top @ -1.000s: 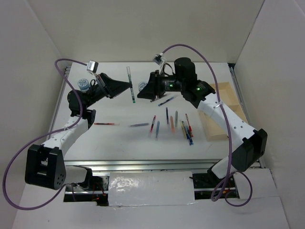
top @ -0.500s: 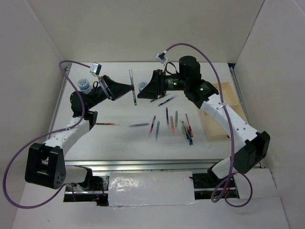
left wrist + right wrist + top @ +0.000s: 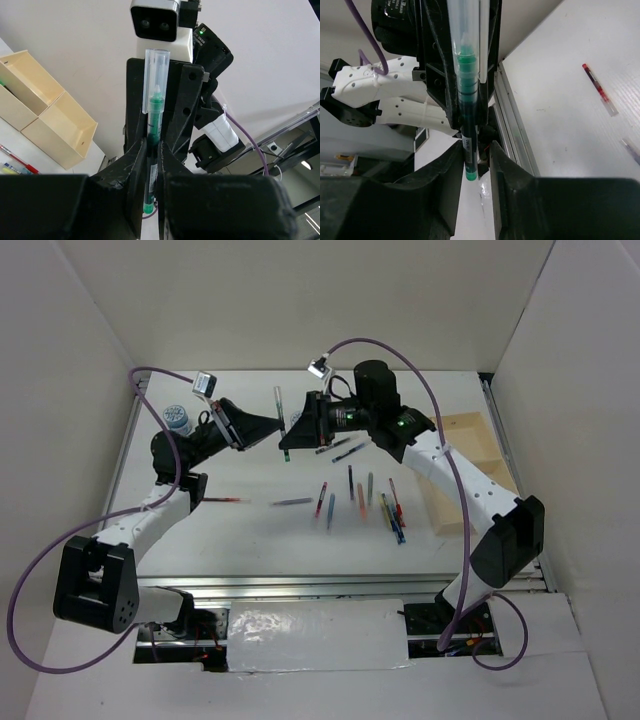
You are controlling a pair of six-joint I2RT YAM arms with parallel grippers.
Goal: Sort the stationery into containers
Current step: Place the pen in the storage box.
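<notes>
Top external view: slim green pen point(image 3: 279, 405) hanging crosswise between both arms, raised over the white counter point(image 3: 250, 530).
Both arms are stretching inward, nose to nose. The left tool point(image 3: 151, 150) is clenching the pen's barrel, its glossy clear cap point(image 3: 156, 75) jutting free; the right tool point(image 3: 476, 150) is flanking it with matte black fingers point(image 3: 452, 170), grip impossible to tell.

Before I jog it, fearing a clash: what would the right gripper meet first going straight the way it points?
The green pen, held by the left gripper, stands between the fingertips of the right gripper; just behind it, probably, the left gripper itself.
</notes>
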